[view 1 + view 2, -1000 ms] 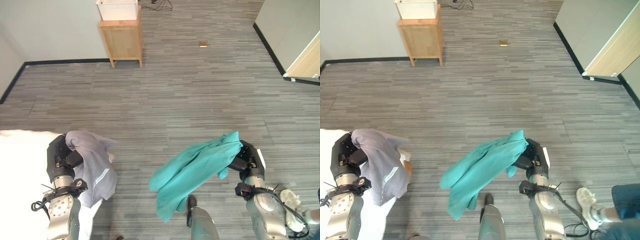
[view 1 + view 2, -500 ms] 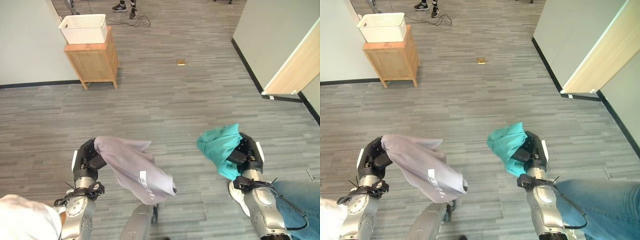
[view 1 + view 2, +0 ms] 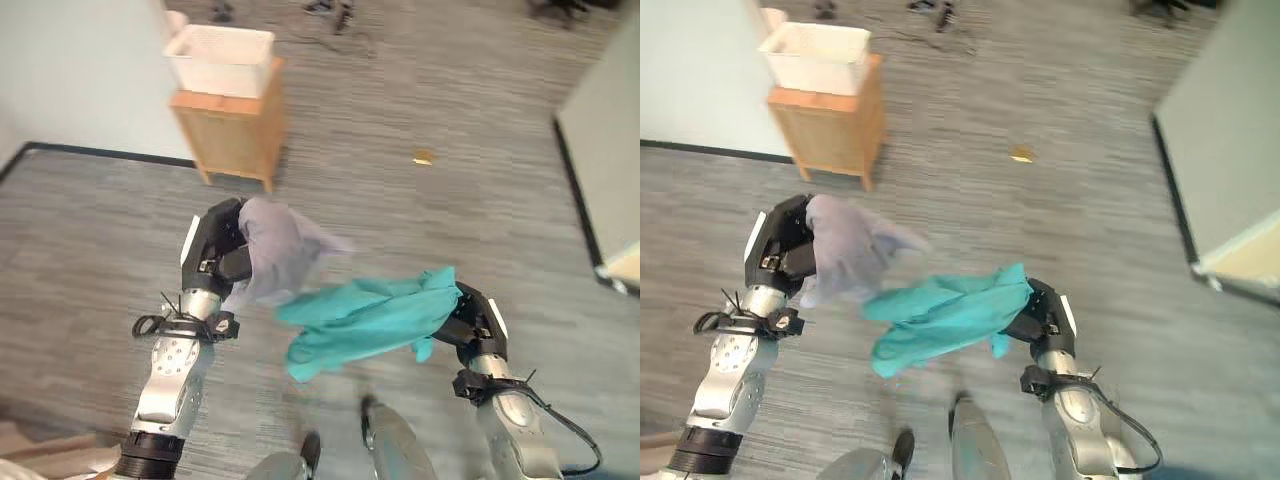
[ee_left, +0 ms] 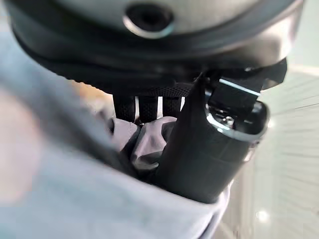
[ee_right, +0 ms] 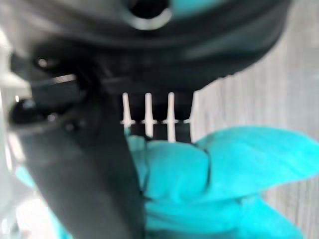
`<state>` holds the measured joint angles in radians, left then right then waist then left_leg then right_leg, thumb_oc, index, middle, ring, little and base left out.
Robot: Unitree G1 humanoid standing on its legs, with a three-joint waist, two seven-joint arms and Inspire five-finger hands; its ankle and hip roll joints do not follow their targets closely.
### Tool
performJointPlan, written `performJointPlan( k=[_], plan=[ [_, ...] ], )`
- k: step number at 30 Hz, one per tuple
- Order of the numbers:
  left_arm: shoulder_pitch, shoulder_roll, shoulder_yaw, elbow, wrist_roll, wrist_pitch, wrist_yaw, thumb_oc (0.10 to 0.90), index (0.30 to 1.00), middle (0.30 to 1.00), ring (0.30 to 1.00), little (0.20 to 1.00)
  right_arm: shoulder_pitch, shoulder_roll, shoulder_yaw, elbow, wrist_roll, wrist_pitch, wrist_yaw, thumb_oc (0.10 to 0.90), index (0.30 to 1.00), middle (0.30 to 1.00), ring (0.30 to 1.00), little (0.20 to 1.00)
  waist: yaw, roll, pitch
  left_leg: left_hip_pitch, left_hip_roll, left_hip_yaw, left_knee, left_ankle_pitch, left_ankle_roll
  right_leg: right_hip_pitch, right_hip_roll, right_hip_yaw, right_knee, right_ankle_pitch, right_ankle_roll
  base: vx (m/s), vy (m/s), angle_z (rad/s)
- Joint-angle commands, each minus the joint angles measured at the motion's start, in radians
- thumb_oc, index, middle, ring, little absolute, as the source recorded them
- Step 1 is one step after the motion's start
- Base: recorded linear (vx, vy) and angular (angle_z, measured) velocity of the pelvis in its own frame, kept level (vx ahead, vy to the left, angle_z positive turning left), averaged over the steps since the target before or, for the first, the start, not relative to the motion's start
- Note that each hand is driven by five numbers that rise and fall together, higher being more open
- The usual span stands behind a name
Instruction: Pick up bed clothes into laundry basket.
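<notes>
My left hand point(image 3: 215, 252) is shut on a grey garment point(image 3: 278, 248), held up in the air; its own wrist view shows the thumb point(image 4: 199, 149) and fingers pinching the grey cloth point(image 4: 149, 142). At my right, the right hand point(image 3: 472, 322) is shut on a teal garment point(image 3: 355, 318) that streams out to the left, its tail lying under the grey one. The right wrist view has teal cloth point(image 5: 199, 169) bunched between thumb and fingers. A white laundry basket point(image 3: 222, 58) stands on a small wooden cabinet point(image 3: 228, 135) ahead, beyond my left hand.
Grey plank floor point(image 3: 420, 230) lies all around. A pale wall point(image 3: 80, 80) rises at the far left behind the cabinet, and a white wall panel point(image 3: 605, 150) stands at the right. A small tan object point(image 3: 424, 157) lies on the floor ahead.
The view has swung, so the cabinet and basket now look closer. Both hands keep their garments; the teal one has flared out to the left and the grey one is bunched up higher.
</notes>
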<state>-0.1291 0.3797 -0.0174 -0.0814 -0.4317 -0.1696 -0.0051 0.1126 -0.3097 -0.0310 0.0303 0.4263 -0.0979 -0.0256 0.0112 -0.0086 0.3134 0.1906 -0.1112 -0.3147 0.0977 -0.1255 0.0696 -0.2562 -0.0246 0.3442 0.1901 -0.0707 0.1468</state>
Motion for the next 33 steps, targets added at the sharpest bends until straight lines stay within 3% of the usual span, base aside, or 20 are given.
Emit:
performJointPlan(
  k=[1,4,7,8,9,13,23,24,29,33],
  plan=[
    [0.005,0.037,0.063,-0.107,-0.082,-0.129,-0.015,0.400,0.300,0.300,0.300,0.300,-0.110,-0.028,-0.064,-0.096,0.019,-0.123,0.013,0.400,0.300,0.300,0.300,0.300,0.023,-0.042,-0.150,-0.142,0.008,0.072,0.020,0.017,-0.039,0.187,-0.002,-0.116,-0.002,-0.015,-0.011,0.28,-0.309,1.92],
    [0.083,0.010,0.140,-0.120,-0.111,-0.138,-0.011,0.400,0.300,0.300,0.300,0.300,-0.104,-0.046,-0.092,-0.099,0.057,-0.128,0.029,0.400,0.300,0.300,0.300,0.300,0.037,-0.051,-0.155,-0.166,0.018,-0.005,0.052,0.013,-0.070,0.222,0.006,-0.146,-0.055,-0.025,-0.049,0.20,-0.296,0.80],
    [0.094,-0.002,0.166,-0.105,-0.112,-0.136,0.016,0.400,0.300,0.300,0.300,0.300,-0.087,-0.060,-0.125,-0.116,0.069,-0.130,0.021,0.400,0.300,0.300,0.300,0.300,0.031,-0.059,-0.135,-0.215,0.030,0.021,0.114,0.034,-0.101,0.238,-0.010,-0.201,-0.074,-0.018,-0.065,0.05,-0.150,1.01],
    [0.083,-0.003,0.173,-0.097,-0.111,-0.128,0.029,0.400,0.300,0.300,0.300,0.300,-0.065,-0.075,-0.167,-0.139,0.061,-0.131,-0.005,0.400,0.300,0.300,0.300,0.300,-0.007,-0.062,-0.120,-0.244,0.083,0.208,0.134,0.015,-0.099,0.259,-0.034,-0.277,-0.079,-0.037,-0.067,-0.02,-0.072,1.24],
    [0.087,0.001,0.177,-0.095,-0.109,-0.126,0.028,0.400,0.300,0.300,0.300,0.300,-0.065,-0.076,-0.174,-0.138,0.056,-0.130,-0.009,0.400,0.300,0.300,0.300,0.300,-0.015,-0.061,-0.119,-0.242,0.100,0.258,0.130,0.002,-0.099,0.263,-0.039,-0.301,-0.077,-0.042,-0.066,0.04,-0.072,1.69],
    [0.142,0.000,0.198,-0.094,-0.086,-0.116,0.028,0.400,0.300,0.300,0.300,0.300,-0.039,-0.056,-0.203,-0.136,0.042,-0.126,-0.012,0.400,0.300,0.300,0.300,0.300,-0.015,-0.047,-0.135,-0.213,0.101,0.277,0.051,0.012,-0.093,0.280,-0.026,-0.307,-0.117,-0.030,-0.064,0.08,-0.014,0.33],
    [0.210,-0.009,0.228,-0.101,-0.076,-0.106,0.037,0.400,0.300,0.300,0.300,0.300,-0.031,-0.033,-0.158,-0.148,0.032,-0.114,0.014,0.400,0.300,0.300,0.300,0.300,-0.003,-0.029,-0.148,-0.172,0.101,0.294,-0.054,0.047,-0.080,0.275,-0.027,-0.293,-0.146,-0.019,-0.059,0.05,0.029,-0.16],
    [0.189,-0.003,0.275,0.003,-0.029,-0.102,0.107,0.400,0.300,0.300,0.300,0.300,-0.013,-0.071,-0.240,-0.125,-0.014,-0.107,-0.059,0.400,0.300,0.300,0.300,0.300,-0.028,-0.022,-0.141,-0.201,0.136,0.277,0.002,0.058,-0.129,0.314,-0.038,-0.357,-0.175,-0.050,-0.080,0.01,0.041,-0.01],
    [0.178,0.001,0.285,0.023,-0.020,-0.103,0.137,0.400,0.300,0.300,0.300,0.300,-0.078,-0.084,-0.253,-0.137,0.002,-0.113,-0.081,0.400,0.300,0.300,0.300,0.300,-0.022,-0.025,-0.143,-0.189,0.131,0.295,0.009,0.038,-0.119,0.320,-0.051,-0.347,-0.166,-0.044,-0.067,0.01,0.090,-0.01],
    [0.148,0.033,0.293,0.020,0.004,-0.112,0.171,0.400,0.300,0.300,0.300,0.300,-0.126,-0.097,-0.239,-0.158,-0.003,-0.122,-0.093,0.400,0.300,0.300,0.300,0.300,-0.020,-0.018,-0.123,-0.183,0.125,0.306,0.030,-0.013,-0.086,0.230,-0.064,-0.318,0.025,-0.070,-0.035,0.02,0.139,-0.13]
  ],
)
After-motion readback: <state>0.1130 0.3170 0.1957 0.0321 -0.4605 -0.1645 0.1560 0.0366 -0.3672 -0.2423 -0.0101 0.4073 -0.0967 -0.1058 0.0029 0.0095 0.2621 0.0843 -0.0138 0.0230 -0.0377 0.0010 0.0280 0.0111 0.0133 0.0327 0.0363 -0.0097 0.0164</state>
